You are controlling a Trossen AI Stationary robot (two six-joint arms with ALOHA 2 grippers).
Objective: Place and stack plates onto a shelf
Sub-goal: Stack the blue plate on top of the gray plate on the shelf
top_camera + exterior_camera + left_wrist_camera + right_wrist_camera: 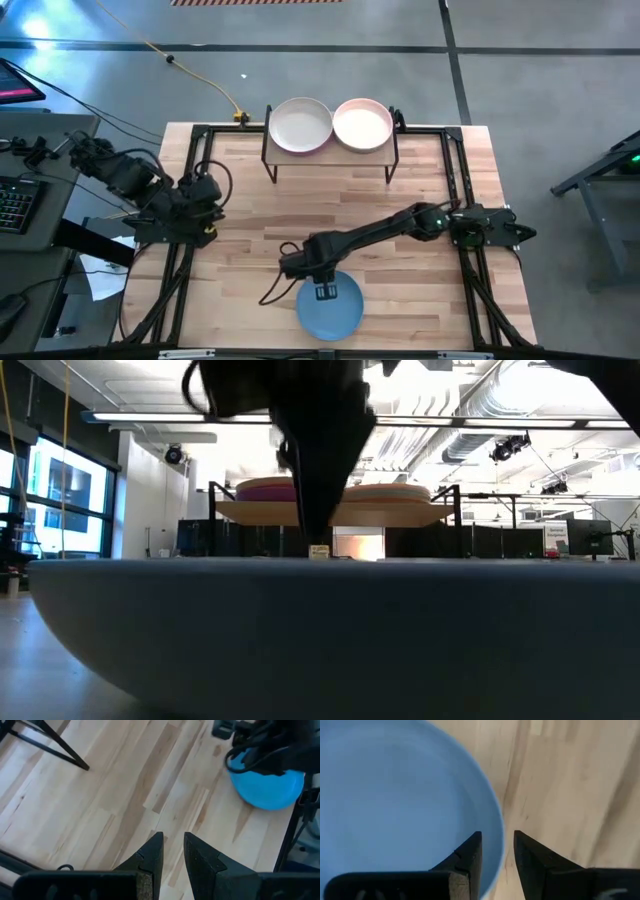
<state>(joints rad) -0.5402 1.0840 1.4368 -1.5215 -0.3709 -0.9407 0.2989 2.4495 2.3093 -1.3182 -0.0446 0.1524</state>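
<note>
Blue plate (331,310) lies on the worktop (250,220) at the 6 o'clock edge, well apart from the shelf (331,150) at 12 o'clock. Right tool (326,292) hangs over its 12 o'clock rim, fingers parted astride the rim, not clenched. Left tool (173,851) waits at 9 o'clock, parted, empty. Right arm is nearer.

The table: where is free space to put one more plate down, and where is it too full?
The widest bare wood on the table lies between the shelf and the blue plate, bordered by the left gripper and the right arm. The shelf top is crowded: two plates fill it side by side. The right gripper hangs over the blue plate's rim.
</note>
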